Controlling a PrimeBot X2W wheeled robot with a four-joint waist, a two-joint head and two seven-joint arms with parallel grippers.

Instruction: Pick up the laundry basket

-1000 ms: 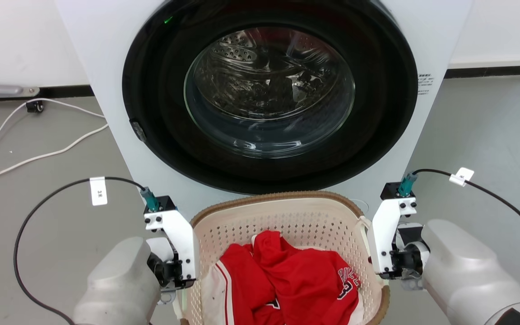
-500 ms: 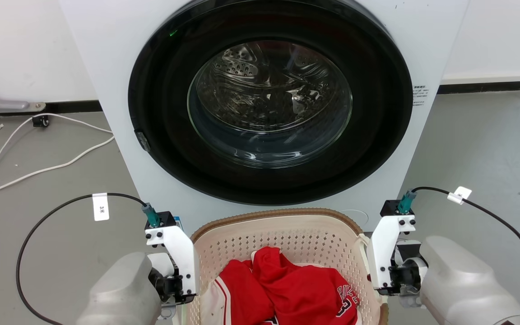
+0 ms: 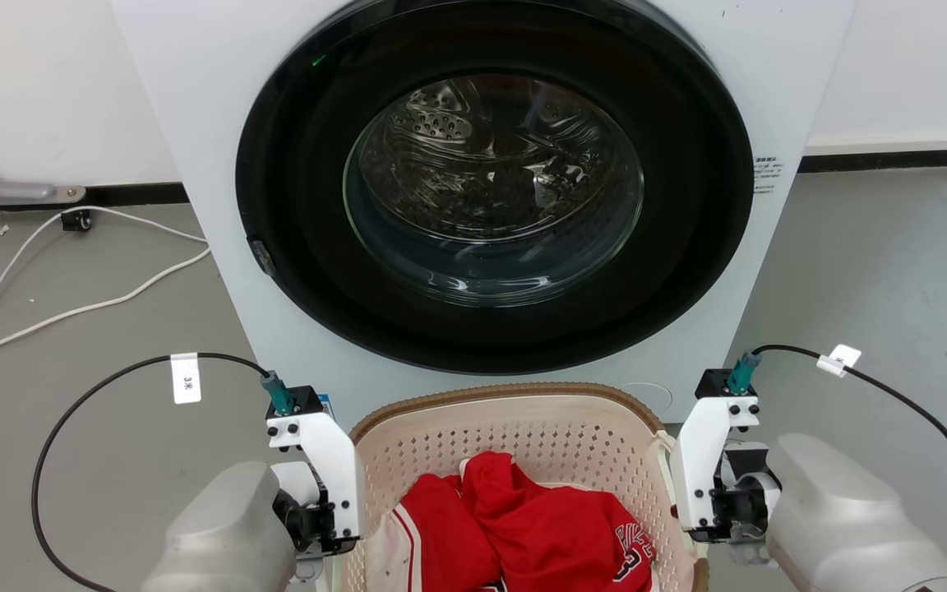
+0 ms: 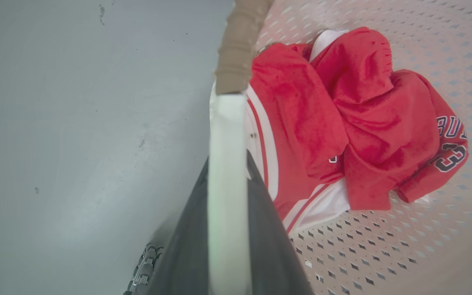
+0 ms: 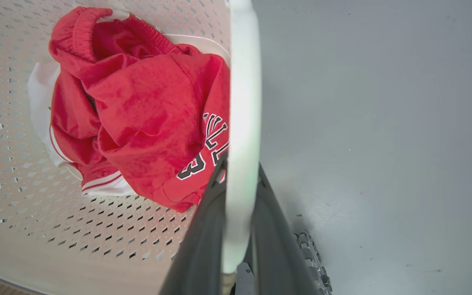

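Overhead, the washer stands behind the laundry basket; closer, wrist views show the left gripper and right gripper clamped on its white handles.

Washer: slightly smaller and lower in frame; camera has shifted.
Laundry basket: rim now below the door ring, pale strip between.

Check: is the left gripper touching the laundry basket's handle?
Touching. In the left wrist view the left gripper has both dark fingers pressed against the white handle of the laundry basket, no gap.
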